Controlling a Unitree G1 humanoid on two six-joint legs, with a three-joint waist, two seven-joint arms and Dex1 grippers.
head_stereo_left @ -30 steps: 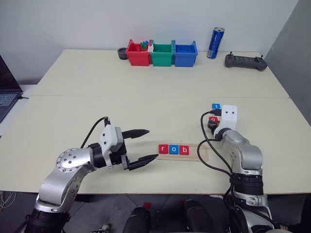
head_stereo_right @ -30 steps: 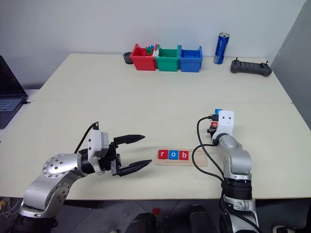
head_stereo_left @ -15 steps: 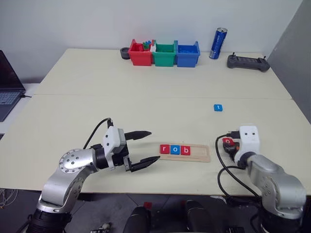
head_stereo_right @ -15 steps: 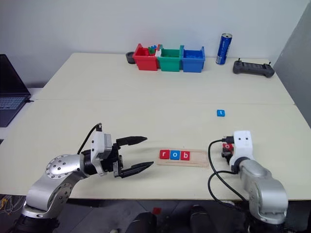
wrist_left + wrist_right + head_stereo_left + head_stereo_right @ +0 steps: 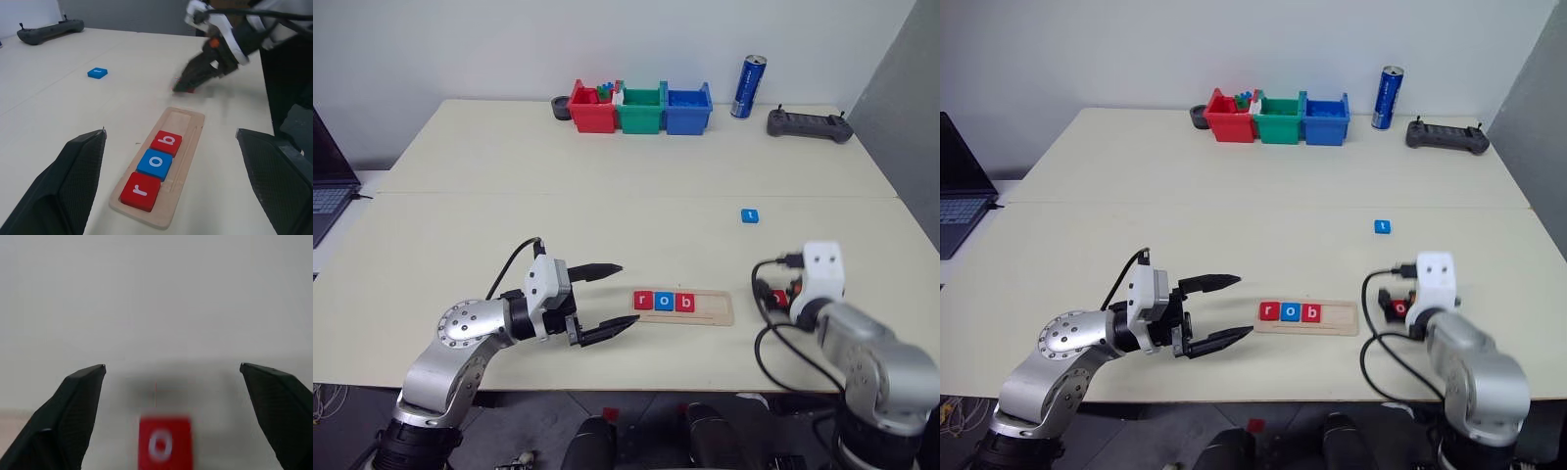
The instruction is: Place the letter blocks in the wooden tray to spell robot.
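Observation:
The wooden tray (image 5: 715, 305) lies near the table's front edge and holds three letter blocks: a red r (image 5: 643, 300), a blue o (image 5: 664, 301) and a red b (image 5: 684, 302). Its right end is bare. A red o block (image 5: 164, 443) lies flat on the table just right of the tray, between the spread fingers of my open right gripper (image 5: 172, 365), which do not touch it. A blue t block (image 5: 750, 214) lies alone farther back. My left gripper (image 5: 625, 295) hovers open just left of the tray, pointing at it, with nothing in it.
Red (image 5: 591, 108), green (image 5: 639, 109) and blue (image 5: 687, 109) bins stand in a row at the table's back. A blue can (image 5: 746, 86) and a black controller (image 5: 808, 124) sit to their right. A laptop (image 5: 325, 186) lies off the left edge.
My right gripper drew back from beside the blue t block, bringing the red o block to the tray's right, and has opened off it. The left gripper stayed still.

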